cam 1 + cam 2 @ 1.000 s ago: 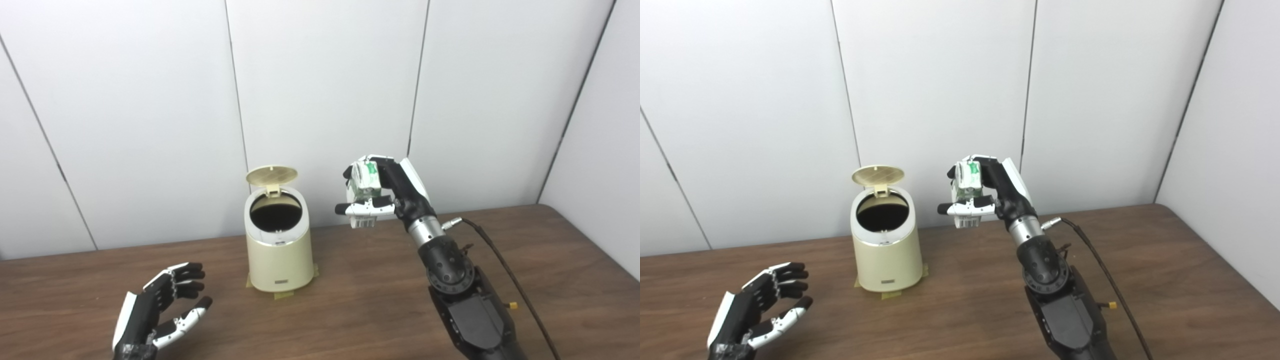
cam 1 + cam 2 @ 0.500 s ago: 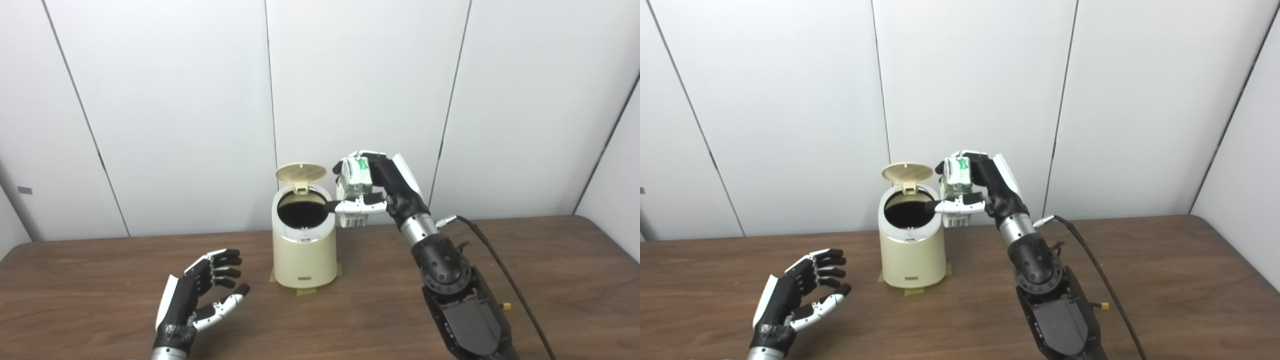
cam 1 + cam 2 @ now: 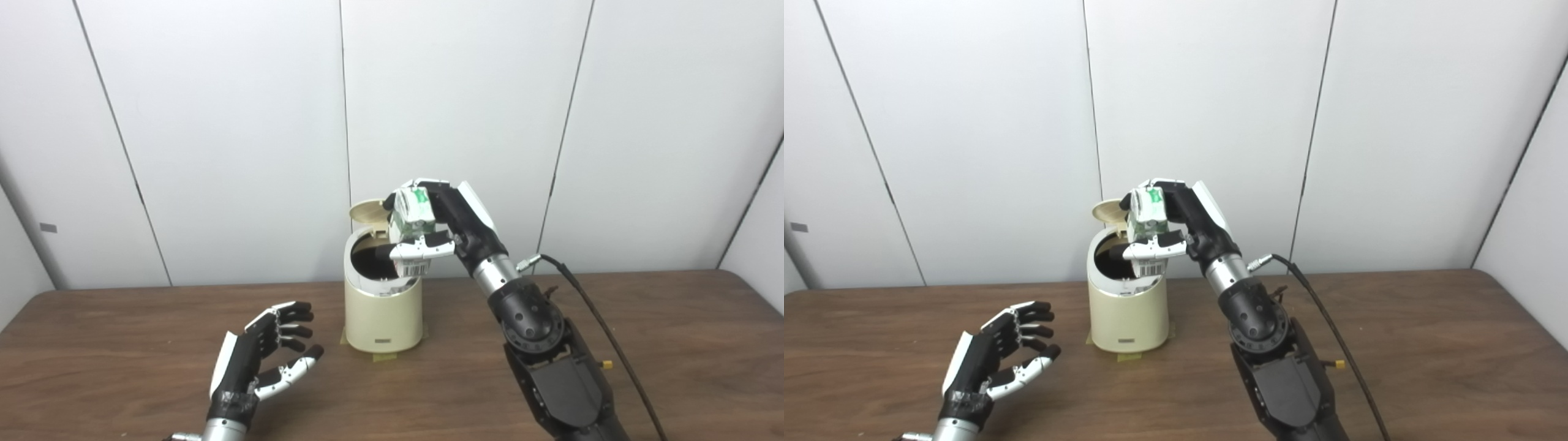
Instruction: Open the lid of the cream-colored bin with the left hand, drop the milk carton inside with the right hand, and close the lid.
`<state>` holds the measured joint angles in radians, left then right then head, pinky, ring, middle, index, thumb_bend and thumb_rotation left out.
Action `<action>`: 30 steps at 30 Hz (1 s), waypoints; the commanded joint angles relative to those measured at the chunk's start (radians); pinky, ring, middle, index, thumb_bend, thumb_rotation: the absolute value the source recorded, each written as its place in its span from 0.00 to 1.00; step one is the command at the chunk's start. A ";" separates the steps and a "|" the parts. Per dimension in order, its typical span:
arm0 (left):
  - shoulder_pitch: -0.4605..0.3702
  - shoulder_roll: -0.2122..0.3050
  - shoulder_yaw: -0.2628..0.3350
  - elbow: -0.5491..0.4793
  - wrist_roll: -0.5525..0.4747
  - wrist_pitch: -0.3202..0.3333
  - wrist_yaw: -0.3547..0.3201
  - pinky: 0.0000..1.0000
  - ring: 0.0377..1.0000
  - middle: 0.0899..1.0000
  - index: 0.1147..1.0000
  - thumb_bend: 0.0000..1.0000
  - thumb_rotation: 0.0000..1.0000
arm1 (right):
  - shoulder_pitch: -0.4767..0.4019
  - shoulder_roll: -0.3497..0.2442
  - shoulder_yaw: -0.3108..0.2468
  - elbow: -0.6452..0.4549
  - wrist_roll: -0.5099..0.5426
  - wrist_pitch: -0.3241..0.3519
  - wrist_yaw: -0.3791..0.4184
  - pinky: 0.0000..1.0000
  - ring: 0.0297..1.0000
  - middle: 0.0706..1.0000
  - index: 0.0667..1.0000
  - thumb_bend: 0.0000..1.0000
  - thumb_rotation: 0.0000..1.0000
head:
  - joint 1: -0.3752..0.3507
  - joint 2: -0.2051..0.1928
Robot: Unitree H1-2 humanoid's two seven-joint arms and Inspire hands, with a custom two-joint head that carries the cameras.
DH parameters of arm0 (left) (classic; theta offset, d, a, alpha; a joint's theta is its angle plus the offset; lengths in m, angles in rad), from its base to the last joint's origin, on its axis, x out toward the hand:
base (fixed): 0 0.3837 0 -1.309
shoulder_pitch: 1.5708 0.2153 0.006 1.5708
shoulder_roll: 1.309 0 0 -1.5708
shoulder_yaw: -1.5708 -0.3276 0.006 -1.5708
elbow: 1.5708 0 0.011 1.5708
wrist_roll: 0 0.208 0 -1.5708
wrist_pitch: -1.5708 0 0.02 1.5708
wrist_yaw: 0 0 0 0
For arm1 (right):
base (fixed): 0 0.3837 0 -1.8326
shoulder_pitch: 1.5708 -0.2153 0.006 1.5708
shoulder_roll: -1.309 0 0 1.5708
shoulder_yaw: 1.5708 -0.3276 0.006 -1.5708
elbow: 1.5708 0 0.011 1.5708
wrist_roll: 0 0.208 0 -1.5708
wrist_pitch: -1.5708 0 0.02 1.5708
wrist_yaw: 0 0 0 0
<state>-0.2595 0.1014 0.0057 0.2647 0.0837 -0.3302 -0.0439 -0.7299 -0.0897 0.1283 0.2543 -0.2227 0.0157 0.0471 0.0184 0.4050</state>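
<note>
The right hand [image 3: 456, 229] has carried the milk carton [image 3: 414, 228] leftward over the open cream-colored bin [image 3: 383, 306], fingers gripping it. Its barcode label faces forward, unreadable. The left hand [image 3: 263, 358] hovers open above the bench [image 3: 122, 367].

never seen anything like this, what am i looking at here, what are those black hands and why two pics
It is a humanoid robot working at a wooden table. The two pictures come from two cameras side by side on its head, so they show one scene from slightly different spots. The right hand holds a small milk carton over the mouth of a cream-colored bin, whose lid stands open at the back. The left hand is open, holding nothing, low over the table in front of the bin and to its left. A black cable runs along the right arm.
</note>
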 commanded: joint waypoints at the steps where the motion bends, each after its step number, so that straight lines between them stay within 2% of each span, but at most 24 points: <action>1: 0.018 -0.026 -0.014 0.021 0.002 -0.021 0.015 0.54 0.61 0.67 0.66 0.57 0.00 | -0.084 -0.005 0.004 0.001 0.001 -0.090 0.000 0.32 0.38 0.45 0.50 0.52 0.00 | 0.005 0.003; 9: 0.021 -0.039 -0.035 0.033 0.025 -0.044 0.023 0.52 0.59 0.67 0.66 0.56 0.00 | -0.149 0.006 0.020 0.172 0.000 -0.211 0.000 0.31 0.38 0.45 0.49 0.52 0.00 | 0.026 0.009; 12: 0.027 -0.044 -0.044 0.013 0.040 -0.026 0.030 0.52 0.60 0.67 0.67 0.56 0.00 | -0.170 0.010 0.026 0.233 -0.011 -0.253 -0.008 0.30 0.37 0.44 0.49 0.52 0.00 | 0.030 0.013; 20: 0.030 -0.052 -0.064 0.004 0.047 -0.011 0.037 0.52 0.59 0.66 0.67 0.55 0.00 | -0.235 0.013 0.037 0.453 -0.053 -0.466 -0.073 0.31 0.37 0.44 0.51 0.51 0.00 | 0.035 0.013; 30: 0.033 -0.056 -0.070 -0.003 0.056 0.011 0.055 0.51 0.58 0.66 0.66 0.56 0.00 | -0.250 0.025 0.050 0.501 -0.038 -0.485 -0.104 0.31 0.37 0.44 0.51 0.51 0.00 | 0.037 0.009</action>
<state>-0.2573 0.0626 -0.0541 0.2505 0.1234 -0.3091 -0.0006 -0.8982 -0.0697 0.1795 0.7761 -0.2831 -0.4116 -0.0361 0.0537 0.4126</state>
